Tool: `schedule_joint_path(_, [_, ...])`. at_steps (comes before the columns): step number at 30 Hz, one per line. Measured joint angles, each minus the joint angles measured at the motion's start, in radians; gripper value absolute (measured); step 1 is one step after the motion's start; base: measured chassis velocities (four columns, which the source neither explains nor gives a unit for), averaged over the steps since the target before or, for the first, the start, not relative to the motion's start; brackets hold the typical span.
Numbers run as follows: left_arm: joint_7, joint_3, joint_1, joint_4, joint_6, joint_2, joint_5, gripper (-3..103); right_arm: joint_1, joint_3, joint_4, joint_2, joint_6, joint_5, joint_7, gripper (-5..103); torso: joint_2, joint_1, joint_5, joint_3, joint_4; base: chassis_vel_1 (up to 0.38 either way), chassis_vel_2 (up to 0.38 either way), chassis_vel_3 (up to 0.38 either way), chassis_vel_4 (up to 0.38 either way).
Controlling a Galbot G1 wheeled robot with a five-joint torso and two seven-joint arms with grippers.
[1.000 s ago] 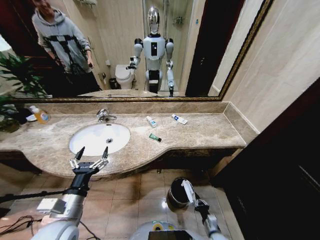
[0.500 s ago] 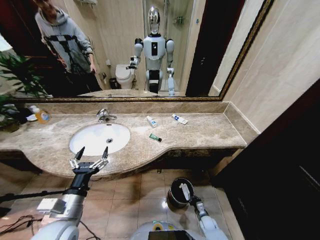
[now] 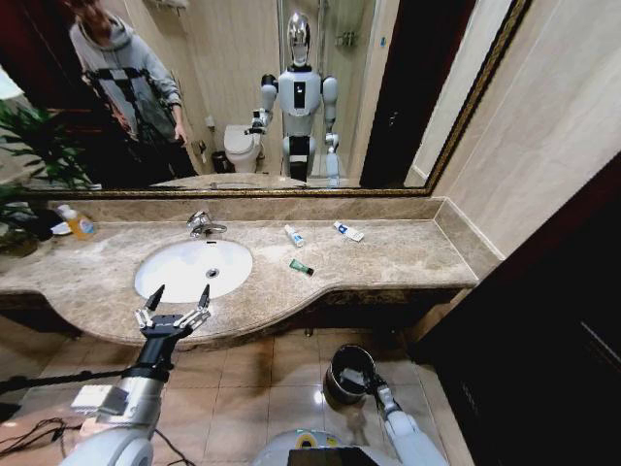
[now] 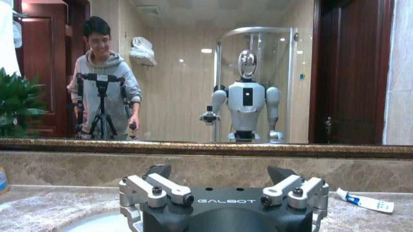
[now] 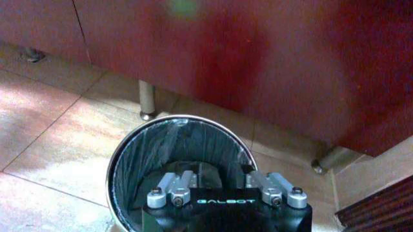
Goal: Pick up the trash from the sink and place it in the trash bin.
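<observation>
Head view: left pincer spread wide and empty, just short of the sink; three tubes lie beyond it on the surface, well apart, so collection is judged unfinished; right pincer at the trash bin.

Left wrist view: left pincer wide; white tube ahead.

Right wrist view: right pincer over the trash bin; its spread cannot be told.
</observation>
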Motion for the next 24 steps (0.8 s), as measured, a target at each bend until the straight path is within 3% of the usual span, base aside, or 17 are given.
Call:
schedule_joint_path(2, [0.000, 0.000, 0.000, 0.000, 0.000, 0.000, 0.000, 100, -0.021, 0.003, 0.046, 0.000, -0.002, 0.002, -0.007, 47, 0.000, 0.000, -0.0001, 0.000, 0.0000, 0.000, 0.000, 0.000, 0.000])
schedule_joint_path(7, [0.000, 0.000, 0.000, 0.000, 0.000, 0.000, 0.000, 100, -0.056, 0.014, 0.103, 0.001, -0.006, 0.009, -0.017, 58, 0.000, 0.000, 0.0000, 0.000, -0.0001, 0.000, 0.000, 0.000, 0.000])
schedule_joint_path(11, [0.000, 0.000, 0.000, 0.000, 0.000, 0.000, 0.000, 100, -0.121, 0.028, 0.216, -0.002, -0.036, 0.071, -0.030, 80, 0.000, 0.000, 0.0001, 0.000, 0.0000, 0.000, 0.000, 0.000, 0.000])
schedule_joint_path(12, [0.000, 0.000, 0.000, 0.000, 0.000, 0.000, 0.000, 100, -0.121, 0.028, 0.216, -0.002, -0.036, 0.071, -0.030, 80, 0.000, 0.000, 0.0001, 0.000, 0.0000, 0.000, 0.000, 0.000, 0.000])
schedule_joint_path(14, [0.000, 0.000, 0.000, 0.000, 0.000, 0.000, 0.000, 100, -0.169, 0.030, 0.295, -0.009, -0.047, 0.101, -0.015, 90, 0.000, 0.000, -0.0001, 0.000, 0.0000, 0.000, 0.000, 0.000, 0.000])
schedule_joint_path(20, [0.000, 0.000, 0.000, 0.000, 0.000, 0.000, 0.000, 100, -0.298, 0.040, 0.488, -0.017, -0.098, 0.152, 0.002, 100, 0.000, 0.000, -0.0001, 0.000, -0.0001, 0.000, 0.000, 0.000, 0.000])
schedule_joint_path(24, [0.000, 0.000, 0.000, 0.000, 0.000, 0.000, 0.000, 100, -0.365, 0.049, 0.586, -0.007, -0.136, 0.119, 0.049, 100, 0.000, 0.000, 0.0000, 0.000, -0.0001, 0.000, 0.000, 0.000, 0.000])
